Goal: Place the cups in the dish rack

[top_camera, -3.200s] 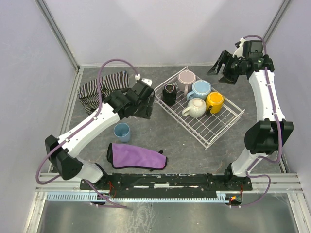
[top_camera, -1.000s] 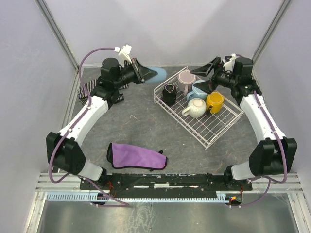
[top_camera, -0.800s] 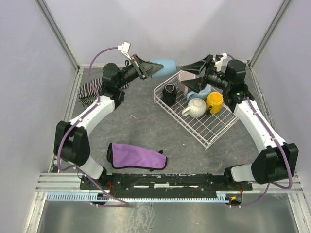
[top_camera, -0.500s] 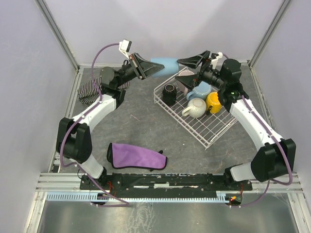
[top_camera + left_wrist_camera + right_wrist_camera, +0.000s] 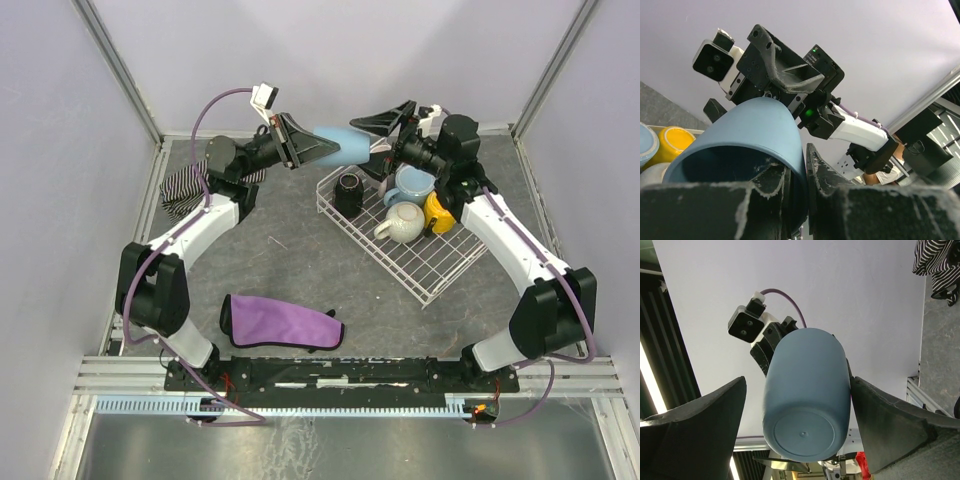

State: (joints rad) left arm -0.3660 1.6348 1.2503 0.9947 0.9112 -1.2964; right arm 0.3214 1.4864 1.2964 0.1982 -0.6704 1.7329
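Observation:
My left gripper (image 5: 302, 150) is shut on the rim of the dusty-blue handleless cup (image 5: 342, 143), one finger inside and one outside. It holds the cup on its side in the air, above the back left corner of the dish rack (image 5: 462, 255). My right gripper (image 5: 381, 137) is open, with its fingers on either side of the cup's base. In the right wrist view the cup (image 5: 807, 390) fills the gap; the right finger sits close against it and the left stands apart. In the rack are the black (image 5: 348, 190), pink (image 5: 380, 160), light blue (image 5: 412, 184), yellow (image 5: 441, 211) and cream (image 5: 402, 223) cups.
A purple cloth (image 5: 280, 322) lies on the grey table near the front. A striped cloth (image 5: 183, 190) lies at the back left beside the left arm. Lilac walls enclose the table on three sides.
The left gripper has lifted the dusty-blue cup off the table and carried it up and to the right. The right gripper has swung left, and its open fingers now straddle the cup's base.

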